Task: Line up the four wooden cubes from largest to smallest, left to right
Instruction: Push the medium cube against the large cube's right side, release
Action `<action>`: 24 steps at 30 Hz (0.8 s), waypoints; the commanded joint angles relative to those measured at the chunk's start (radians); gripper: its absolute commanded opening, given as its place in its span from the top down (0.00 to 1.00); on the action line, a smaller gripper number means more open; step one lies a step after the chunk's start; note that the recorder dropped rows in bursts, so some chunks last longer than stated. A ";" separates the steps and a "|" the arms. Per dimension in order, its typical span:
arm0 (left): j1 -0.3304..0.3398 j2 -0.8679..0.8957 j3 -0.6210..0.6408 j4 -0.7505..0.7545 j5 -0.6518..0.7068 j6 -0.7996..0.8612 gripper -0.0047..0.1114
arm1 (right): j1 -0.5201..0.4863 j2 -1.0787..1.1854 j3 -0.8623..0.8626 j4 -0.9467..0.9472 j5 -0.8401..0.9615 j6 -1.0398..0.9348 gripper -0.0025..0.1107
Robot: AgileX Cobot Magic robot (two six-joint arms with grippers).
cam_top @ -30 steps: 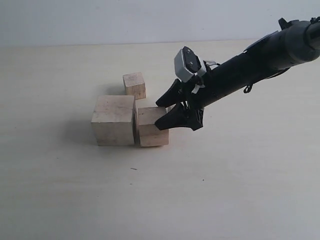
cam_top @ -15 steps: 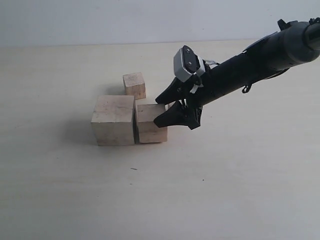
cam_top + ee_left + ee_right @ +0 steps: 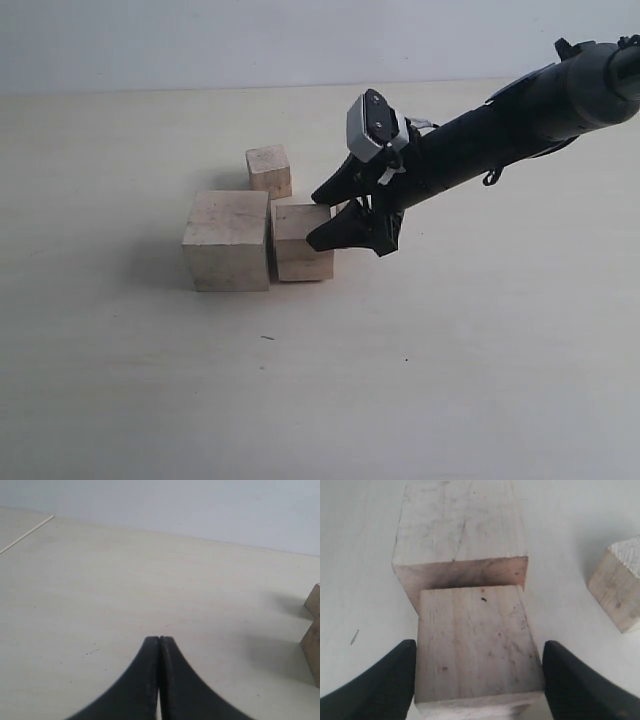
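Four wooden cubes on a pale worktop (image 3: 450, 380), one mostly hidden behind the right gripper (image 3: 314, 223), which was at the medium one. The large cube (image 3: 227, 240) stood left of centre, flat on one face, its near face square to the exterior view. The medium cube (image 3: 300, 243) stood at 3 o'clock of it, just beside it with a narrow gap between them, edges parallel to the large cube's. Its near face sat slightly back from the large cube's near face. The small cube (image 3: 269, 170) stood at 1 o'clock of the large cube, apart from the large and medium ones and turned slightly out of line with them. As cubes, none had a long axis. In the right wrist view, faint grain on the top of the medium cube ran toward the large cube, and the large cube's top grain ran the same way.

The right arm (image 3: 500, 130) reached in from 2 o'clock, sloping down to the medium cube. Its gripper stood spread wide and clamped that cube, one black finger (image 3: 385, 685) against each of two opposite side faces near the end away from the large cube. The left gripper (image 3: 159, 639) hung above bare worktop, its fingers pressed together with nothing between them.
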 commanded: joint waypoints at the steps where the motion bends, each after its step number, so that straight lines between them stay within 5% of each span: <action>1: 0.001 -0.004 0.004 0.001 -0.009 -0.004 0.96 | 0.014 0.013 0.002 -0.027 -0.076 -0.013 0.98; 18: 0.001 -0.004 0.004 0.001 -0.009 -0.004 0.96 | 0.049 0.013 0.002 -0.046 -0.110 -0.013 0.97; 24: 0.001 -0.004 0.004 0.001 -0.009 -0.004 0.96 | 0.049 0.013 0.002 -0.066 -0.094 -0.013 0.78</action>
